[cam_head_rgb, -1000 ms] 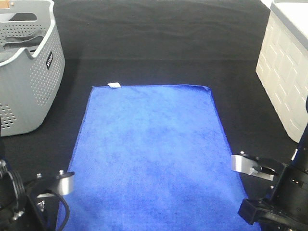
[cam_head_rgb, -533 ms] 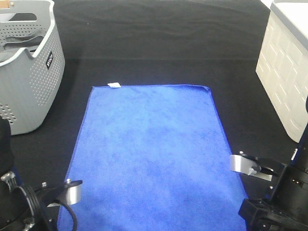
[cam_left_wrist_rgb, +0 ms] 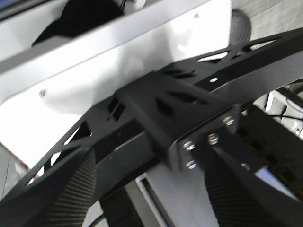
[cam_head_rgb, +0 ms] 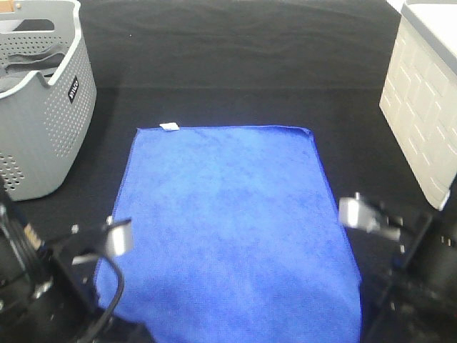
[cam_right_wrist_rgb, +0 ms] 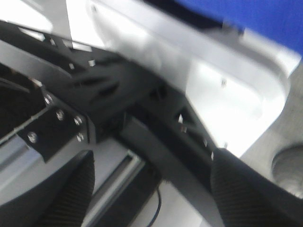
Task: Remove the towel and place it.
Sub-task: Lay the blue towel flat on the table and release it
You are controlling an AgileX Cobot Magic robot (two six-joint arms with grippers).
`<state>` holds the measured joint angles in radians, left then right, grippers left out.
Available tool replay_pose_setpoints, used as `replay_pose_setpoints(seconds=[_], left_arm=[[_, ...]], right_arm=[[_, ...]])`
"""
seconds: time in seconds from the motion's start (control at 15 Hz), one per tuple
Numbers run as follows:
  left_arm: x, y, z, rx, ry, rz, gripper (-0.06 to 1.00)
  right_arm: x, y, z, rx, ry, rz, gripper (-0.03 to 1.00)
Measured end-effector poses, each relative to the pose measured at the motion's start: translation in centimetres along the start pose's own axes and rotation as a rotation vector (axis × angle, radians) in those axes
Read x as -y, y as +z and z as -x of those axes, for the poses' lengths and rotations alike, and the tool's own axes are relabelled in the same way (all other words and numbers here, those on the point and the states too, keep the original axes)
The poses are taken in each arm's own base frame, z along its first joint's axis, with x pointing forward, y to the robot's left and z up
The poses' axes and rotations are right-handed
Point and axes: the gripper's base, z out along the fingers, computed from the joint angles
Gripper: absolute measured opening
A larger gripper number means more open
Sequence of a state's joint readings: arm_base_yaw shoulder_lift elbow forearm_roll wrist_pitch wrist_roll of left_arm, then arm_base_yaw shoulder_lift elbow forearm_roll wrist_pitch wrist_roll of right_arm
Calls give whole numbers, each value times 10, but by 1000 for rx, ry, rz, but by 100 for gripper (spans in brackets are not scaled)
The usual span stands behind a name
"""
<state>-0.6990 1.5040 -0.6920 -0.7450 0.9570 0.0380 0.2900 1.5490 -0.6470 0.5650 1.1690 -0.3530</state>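
The royal-blue towel [cam_head_rgb: 225, 214] lies flat on the black table, its small white tag [cam_head_rgb: 169, 126] at the far left corner. Its near corners are partly hidden by my arms. My left arm [cam_head_rgb: 50, 286] is at the towel's near left corner and my right arm [cam_head_rgb: 421, 271] at its near right, both blurred by motion. In the left wrist view my left gripper [cam_left_wrist_rgb: 151, 198] is open and empty, its fingers [cam_left_wrist_rgb: 57, 198] spread wide. My right gripper [cam_right_wrist_rgb: 158, 194] is also open and empty. A strip of the towel [cam_right_wrist_rgb: 255, 14] shows in the right wrist view.
A grey perforated basket [cam_head_rgb: 43, 107] stands at the far left. A white bin [cam_head_rgb: 421, 107] stands at the far right. Both wrist views mostly show the robot's own metal frame.
Both arms have moved up and in toward the towel's near corners and are blurred. The towel has not moved.
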Motion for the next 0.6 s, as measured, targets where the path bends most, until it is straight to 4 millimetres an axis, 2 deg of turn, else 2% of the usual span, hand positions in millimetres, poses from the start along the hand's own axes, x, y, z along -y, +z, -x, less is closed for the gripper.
replay_pose_setpoints(seconds=[0.27,0.47,0.6], left_arm=[[21,-33,27,145,110,102,64],[29,-66,49,306,182,284,64],[31,-85,70,392,194,373,66]], right_arm=[[-30,-74,24,283,-144,-128,70],[-36,-123,45,457,-124,-302,70],[-41,-147,67,520,-128,-358,70]])
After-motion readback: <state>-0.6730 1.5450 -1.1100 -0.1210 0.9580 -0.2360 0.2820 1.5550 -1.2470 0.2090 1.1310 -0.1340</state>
